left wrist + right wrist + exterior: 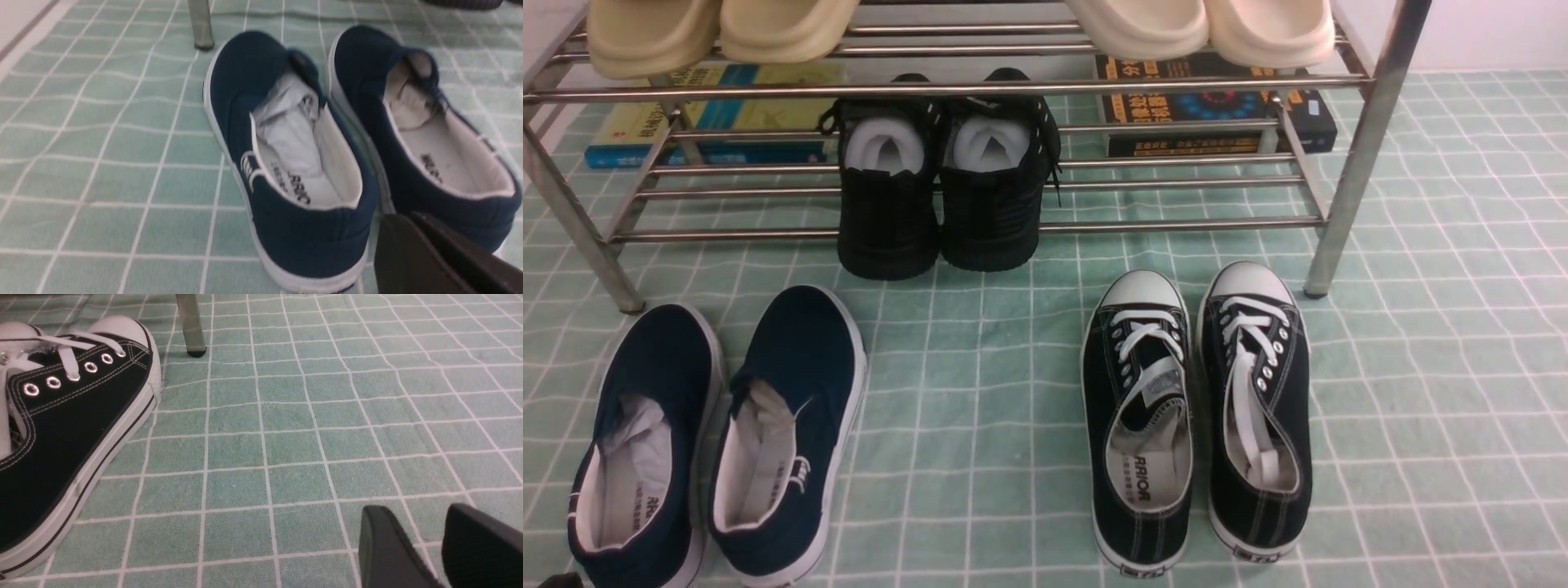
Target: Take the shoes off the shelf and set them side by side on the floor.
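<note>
Left gripper (404,217): fingertips pressed together, empty. In the front view, taking twelve as straight ahead, the navy slip-on shoes (788,314) rest on the floor (980,408) nearby, at ten and eleven o'clock. Shelf (980,233): farther, twelve o'clock. Right gripper (412,510): fingers spread, empty.

glossy metal rack (980,87), matt navy cloth slip-ons (792,392) with smooth rubbery white soles, matt woven-looking cloth floor (980,392), smooth matt cream clogs (1152,28)
</note>
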Action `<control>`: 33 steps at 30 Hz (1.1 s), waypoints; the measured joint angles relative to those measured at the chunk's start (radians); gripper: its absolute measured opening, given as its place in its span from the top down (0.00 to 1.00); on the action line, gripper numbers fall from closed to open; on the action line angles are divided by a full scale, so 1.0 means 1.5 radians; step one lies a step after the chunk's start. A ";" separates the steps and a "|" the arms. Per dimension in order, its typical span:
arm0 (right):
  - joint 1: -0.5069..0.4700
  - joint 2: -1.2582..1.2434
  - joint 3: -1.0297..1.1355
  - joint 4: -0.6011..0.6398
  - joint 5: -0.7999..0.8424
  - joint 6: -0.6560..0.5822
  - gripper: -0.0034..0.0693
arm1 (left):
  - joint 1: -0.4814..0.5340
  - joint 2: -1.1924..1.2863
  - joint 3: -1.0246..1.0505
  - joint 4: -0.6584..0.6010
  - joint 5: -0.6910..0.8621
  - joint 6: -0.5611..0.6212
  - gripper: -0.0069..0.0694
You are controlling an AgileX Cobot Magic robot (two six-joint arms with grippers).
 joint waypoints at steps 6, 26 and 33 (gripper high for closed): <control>0.000 0.000 0.000 0.000 0.000 0.000 0.62 | 0.001 0.000 0.013 0.016 -0.024 0.000 0.86; 0.000 0.000 0.000 0.000 0.000 0.000 0.62 | 0.001 0.000 0.013 0.021 -0.024 0.000 0.85; 0.000 0.000 0.000 0.000 0.000 0.000 0.62 | 0.001 0.000 0.013 0.021 -0.024 0.000 0.84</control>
